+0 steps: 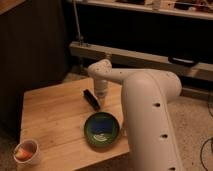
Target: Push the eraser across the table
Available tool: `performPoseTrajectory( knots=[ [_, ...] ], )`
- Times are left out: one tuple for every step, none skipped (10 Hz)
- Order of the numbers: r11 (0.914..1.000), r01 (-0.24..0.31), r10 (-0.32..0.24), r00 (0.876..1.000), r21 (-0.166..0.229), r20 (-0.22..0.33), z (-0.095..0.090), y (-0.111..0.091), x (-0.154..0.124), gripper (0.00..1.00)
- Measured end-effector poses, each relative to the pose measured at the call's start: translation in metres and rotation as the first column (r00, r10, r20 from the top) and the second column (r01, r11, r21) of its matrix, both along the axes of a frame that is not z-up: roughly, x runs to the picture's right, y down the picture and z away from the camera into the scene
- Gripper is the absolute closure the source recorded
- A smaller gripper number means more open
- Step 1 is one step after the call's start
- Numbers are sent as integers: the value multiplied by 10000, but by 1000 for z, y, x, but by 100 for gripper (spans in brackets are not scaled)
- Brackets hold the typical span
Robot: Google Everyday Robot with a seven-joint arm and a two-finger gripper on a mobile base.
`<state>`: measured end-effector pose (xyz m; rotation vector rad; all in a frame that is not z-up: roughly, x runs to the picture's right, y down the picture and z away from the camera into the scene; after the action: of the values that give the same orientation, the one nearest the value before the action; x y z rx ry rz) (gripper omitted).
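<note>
Hovering over the table (55, 115), the gripper (101, 93) sits just beside the dark eraser (91, 99); its opening is indiscernible

Dim, warm light; soft blur around the gripper (101, 93)

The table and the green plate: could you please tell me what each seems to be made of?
The table looks like light, matte wood: plank seams and grain show. The green plate looks glazed, perhaps ceramic or plastic, given its soft sheen; a blue pad lies in it. The tool hangs just right of the dark eraser, at the table's far side.
</note>
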<state>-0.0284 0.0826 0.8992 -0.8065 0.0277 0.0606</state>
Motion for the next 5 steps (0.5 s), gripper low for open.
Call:
performPoseTrajectory(
  knots=[
    [10000, 57, -57, 10000, 31, 41, 2, -3, -4, 100],
    [9999, 151, -152, 9998, 69, 104, 5, -7, -10, 100],
    [9997, 219, -220, 9996, 88, 152, 8, -10, -15, 100],
    [9996, 264, -267, 9994, 123, 203, 11, -13, -19, 100],
    [9993, 342, -346, 9990, 152, 281, 15, -17, -27, 100]
  ],
)
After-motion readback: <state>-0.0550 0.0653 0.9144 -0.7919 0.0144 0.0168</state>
